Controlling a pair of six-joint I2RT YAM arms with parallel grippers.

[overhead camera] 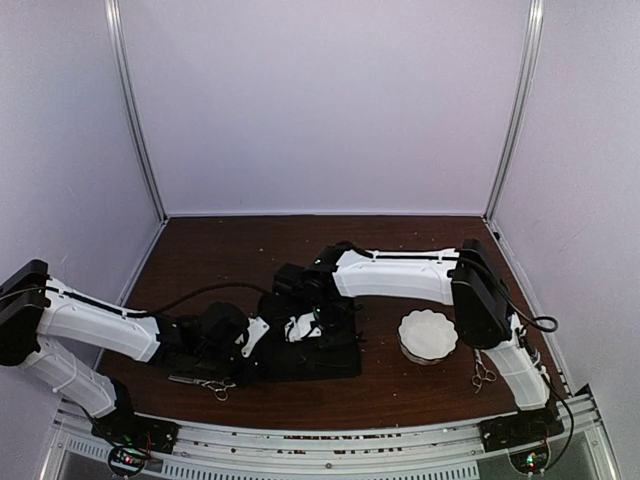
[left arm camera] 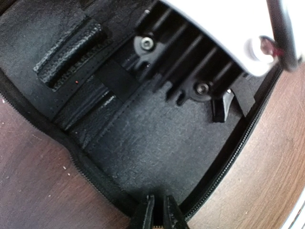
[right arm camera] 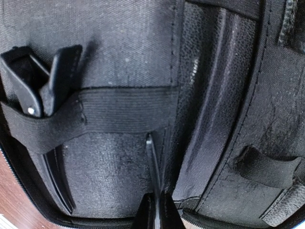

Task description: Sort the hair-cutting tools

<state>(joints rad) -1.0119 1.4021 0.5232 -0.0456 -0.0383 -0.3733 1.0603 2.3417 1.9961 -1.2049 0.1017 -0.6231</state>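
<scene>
On the dark wood-grain tabletop (overhead camera: 200, 260) the black zip case (overhead camera: 335, 364) lies open, woven lining and grained leatherette inside, with the white scalloped bowl (overhead camera: 428, 335) to its right. Both looped-ring steel pairs lie outside it, the silver scissors (overhead camera: 205, 384) just to its left and the other scissors (overhead camera: 485, 375) beyond the bowl, so I judge the sort under half done. One matt black clip (right arm camera: 35, 88) sits under the case's elastic band (right arm camera: 124, 107). The right pincer (right arm camera: 155, 212), above the case's interior, is clamped on a second clip (right arm camera: 151, 157), thin and flat, while the left pincer (left arm camera: 158, 212) is narrowed to a slit on the case's zip rim, apparently pinning it.
</scene>
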